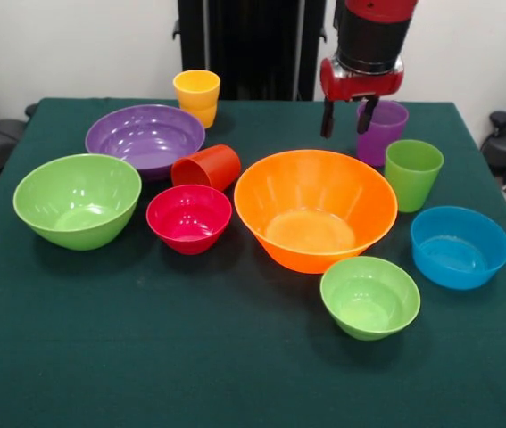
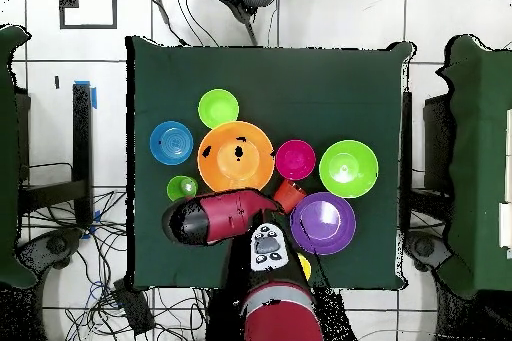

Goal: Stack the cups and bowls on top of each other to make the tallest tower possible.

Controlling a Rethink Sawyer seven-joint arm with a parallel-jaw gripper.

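White wall behind, tiled floor in the overhead view; square dark green surface (image 1: 235, 374) carrying everything. Sides below are as seen in the front view.

Large orange bowl (image 1: 315, 209): centre, upright, empty. Biggest piece and, by my reading, the likely base.

Large light green bowl (image 1: 78, 200): left side, upright, empty.

Wide purple bowl (image 1: 145, 138): far left, behind the green one, empty.

Medium blue bowl (image 1: 460, 246): right side, empty.

Small light green bowl (image 1: 369, 296): nearest piece, just in front of the orange bowl.

Small pink-red bowl (image 1: 189, 218): between large green and orange bowls.

Cups: orange-red cup (image 1: 206, 168) lying on its side, wedged between the purple bowl and the pink-red bowl. Light green cup (image 1: 412, 173) upright, right of the orange bowl. Purple cup (image 1: 381, 131) upright behind it. Yellow cup (image 1: 197, 96) upright, far, beyond the purple bowl.

Gripper (image 1: 346, 118): hangs over the far rim of the orange bowl, just left of the purple cup. Jaws apart, holding nothing.

Progress: no tower yet. Nothing sits on or in anything else; all ten pieces are still on the surface. Whole build remains, and the tipped cup probably needs righting.
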